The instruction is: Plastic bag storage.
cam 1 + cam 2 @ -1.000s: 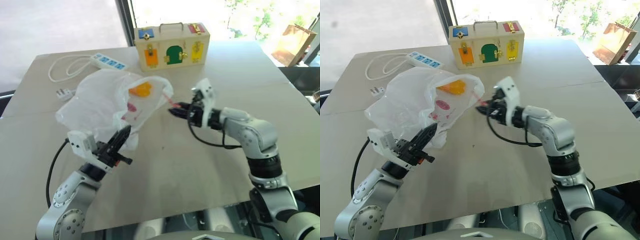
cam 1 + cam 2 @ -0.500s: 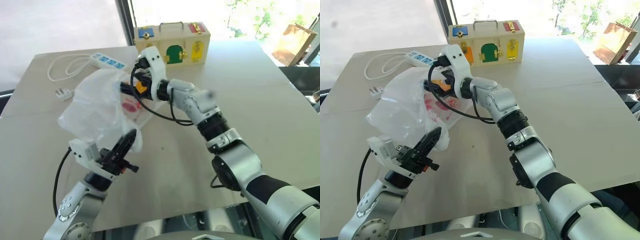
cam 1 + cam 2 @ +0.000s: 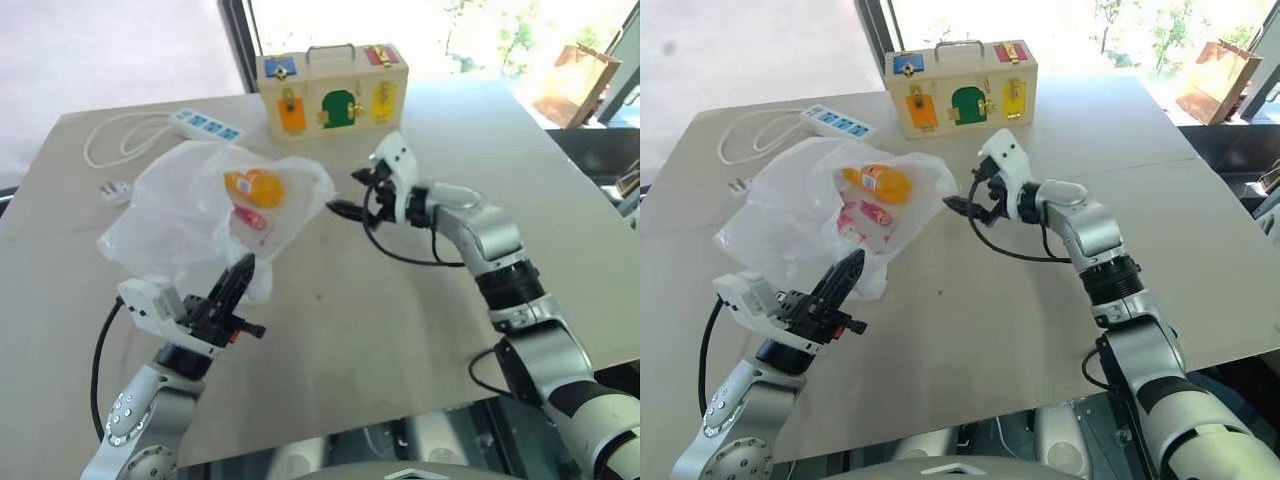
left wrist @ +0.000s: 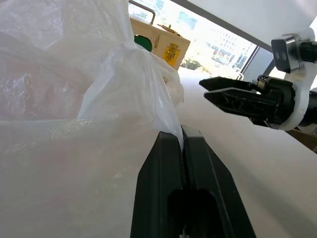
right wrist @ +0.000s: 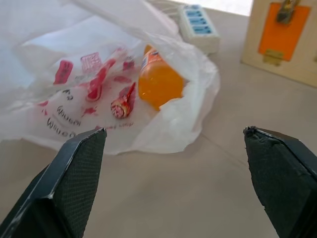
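1. While the left gripper [image 4: 183, 141] has its two black fingers pressed together on a thin fold of the plastic bag [image 3: 190, 215], the right gripper [image 3: 958, 208] has its jaws wide apart and holds nothing; it points at the bag's open mouth from just beside it
2. Between the two grippers, the bag lies puffed up on the beige table [image 3: 400, 300], with an orange bottle [image 3: 253, 187] and a red wrapped candy [image 5: 121, 105] visible inside through the film
3. I judge the bag very light, soft and crinkly; the film can slip from the fingers and will fold wherever it is pulled
4. A good place to take hold seems the loose rim of the mouth near the bottle, pinching a gathered fold, not a single smooth layer
5. Behind the bag stand a wooden latch box [image 3: 332, 90] and a white power strip [image 3: 205, 124]
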{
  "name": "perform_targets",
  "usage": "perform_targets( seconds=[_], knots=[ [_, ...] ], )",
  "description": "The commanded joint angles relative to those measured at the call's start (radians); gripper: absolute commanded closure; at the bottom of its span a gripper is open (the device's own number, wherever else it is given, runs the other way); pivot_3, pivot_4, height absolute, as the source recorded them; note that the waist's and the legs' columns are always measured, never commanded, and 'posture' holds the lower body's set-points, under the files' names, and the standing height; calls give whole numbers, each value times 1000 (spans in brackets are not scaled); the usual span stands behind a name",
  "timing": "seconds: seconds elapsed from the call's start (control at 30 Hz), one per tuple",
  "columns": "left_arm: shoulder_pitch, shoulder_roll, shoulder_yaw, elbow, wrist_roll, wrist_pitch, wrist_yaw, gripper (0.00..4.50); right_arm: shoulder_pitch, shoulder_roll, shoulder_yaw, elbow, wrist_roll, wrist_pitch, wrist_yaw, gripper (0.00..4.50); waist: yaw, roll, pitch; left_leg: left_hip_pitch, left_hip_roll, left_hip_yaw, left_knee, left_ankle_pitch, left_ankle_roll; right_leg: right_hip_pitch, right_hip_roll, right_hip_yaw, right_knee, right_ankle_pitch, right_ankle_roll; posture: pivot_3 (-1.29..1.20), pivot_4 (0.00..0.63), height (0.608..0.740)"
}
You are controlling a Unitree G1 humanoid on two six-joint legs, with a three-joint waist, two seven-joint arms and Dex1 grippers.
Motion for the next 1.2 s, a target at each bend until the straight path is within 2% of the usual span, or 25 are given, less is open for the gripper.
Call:
perform_targets(
  seconds=[0.03,0.23,0.33,0.47,0.5,0.7,0.8,0.9,1.03,1.13,1.2],
  knots=[
    [-1,3,4,-6,6,-26,-13,4500,-66,76,-35,102,10,-36,-35,32,-2,0,0,0,0,1,0,0,0,0,0,1,0,0,0,0,150,739],
    [-2,4,-4,0,16,-27,-19,4500,-191,207,-108,391,9,-118,-102,32,-1,0,0,1,0,2,0,0,0,0,0,2,0,0,0,0,150,739],
    [-1,7,-3,-2,27,-31,-18,4500,-249,238,-124,536,-13,-190,-117,32,2,0,0,0,-1,1,0,0,0,0,-1,2,0,0,0,0,150,739],
    [18,6,23,-12,30,-43,-11,4500,-274,236,-164,566,14,-185,-71,1085,2,0,0,0,-2,1,0,0,0,0,-1,1,-1,0,0,0,150,739],
    [26,4,28,-13,30,-47,-12,4500,-269,227,-159,559,9,-171,-57,1738,1,0,0,0,-2,1,-1,0,0,0,-1,1,-1,0,0,0,150,739],
    [11,29,58,15,37,-50,-24,4500,-210,164,-140,423,16,-51,16,4474,2,0,0,-1,-1,1,-2,0,0,-2,-1,1,-1,0,0,0,150,739],
    [-33,69,74,40,36,-33,-31,4500,-190,131,-153,337,40,30,30,4474,3,0,0,-1,-2,1,-2,0,0,-2,-2,1,0,0,0,0,150,739],
    [-85,174,85,56,67,26,-39,4500,-170,73,-189,214,102,148,52,4474,4,0,0,-1,-2,1,-2,0,0,-2,-2,1,0,0,0,0,150,739],
    [-294,326,168,95,-105,143,-30,4500,-181,-10,-366,66,328,366,62,4474,25,1,2,-3,-2,-3,-1,0,0,-2,-2,-2,0,0,0,0,150,739],
    [-466,404,195,167,-167,194,-23,4500,-235,-24,-523,73,467,445,-25,4474,25,1,2,-3,-3,-2,-1,0,0,-2,-3,-2,-1,0,0,0,150,739],
    [-643,461,204,263,-217,218,-34,4500,-289,-38,-639,100,563,449,-79,4474,16,1,2,-3,-4,-2,-1,0,0,-2,-3,-2,-1,0,0,0,150,739]
  ],
)
